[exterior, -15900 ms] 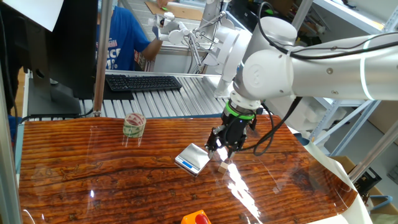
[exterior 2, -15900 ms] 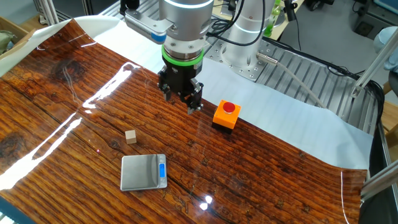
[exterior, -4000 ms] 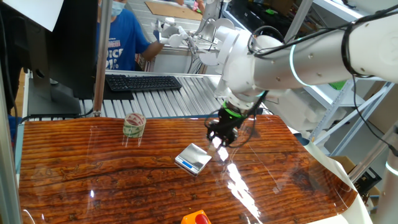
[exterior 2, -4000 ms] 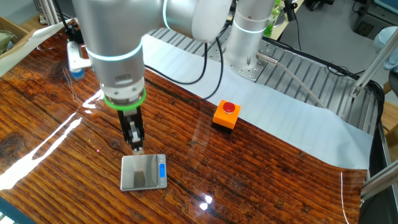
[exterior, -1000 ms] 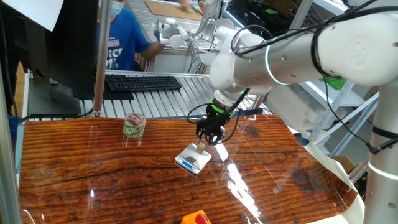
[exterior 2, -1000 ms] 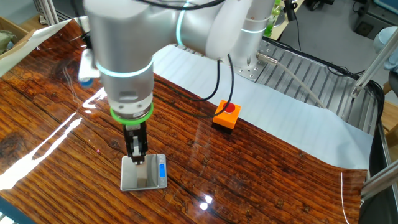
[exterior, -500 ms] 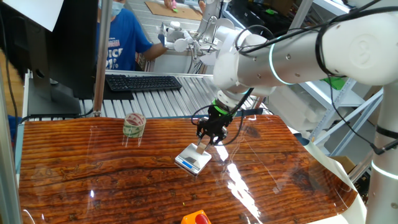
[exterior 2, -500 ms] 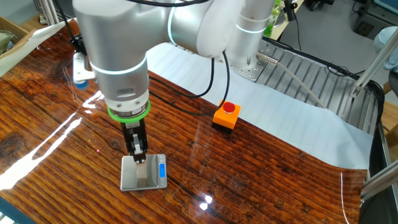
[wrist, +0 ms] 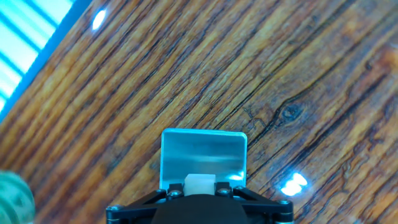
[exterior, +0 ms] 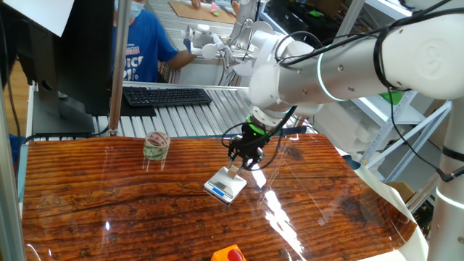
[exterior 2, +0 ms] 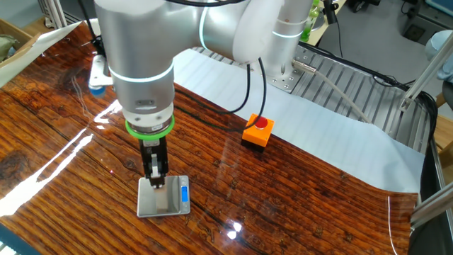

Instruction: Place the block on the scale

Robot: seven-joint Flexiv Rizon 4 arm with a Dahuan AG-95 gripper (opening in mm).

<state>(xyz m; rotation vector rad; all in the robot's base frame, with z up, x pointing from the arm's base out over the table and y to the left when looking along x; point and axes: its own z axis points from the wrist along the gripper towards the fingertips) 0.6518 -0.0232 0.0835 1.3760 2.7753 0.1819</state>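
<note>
The scale (exterior: 222, 187) lies flat on the wooden table, its blue display strip on one edge; it also shows in the other fixed view (exterior 2: 150, 204) and in the hand view (wrist: 204, 149). My gripper (exterior: 235, 170) hangs upright over the platform (exterior 2: 156, 180), shut on the block (exterior: 234, 173). In the hand view the light block (wrist: 199, 183) sits between my fingers (wrist: 169, 194), just over the platform's near part. I cannot tell whether the block touches the platform. In the other fixed view most of the block shows below the fingers.
A tape roll (exterior: 156, 145) stands on the table to the left. A black keyboard (exterior: 167, 96) lies on the bench behind. An orange box with a red button (exterior 2: 257, 130) sits near the white sheet. A person in blue (exterior: 141, 43) works behind.
The block lay on the table beside the scale at first; now it is in my gripper over the platform. Over the last second the gripper has barely moved.
</note>
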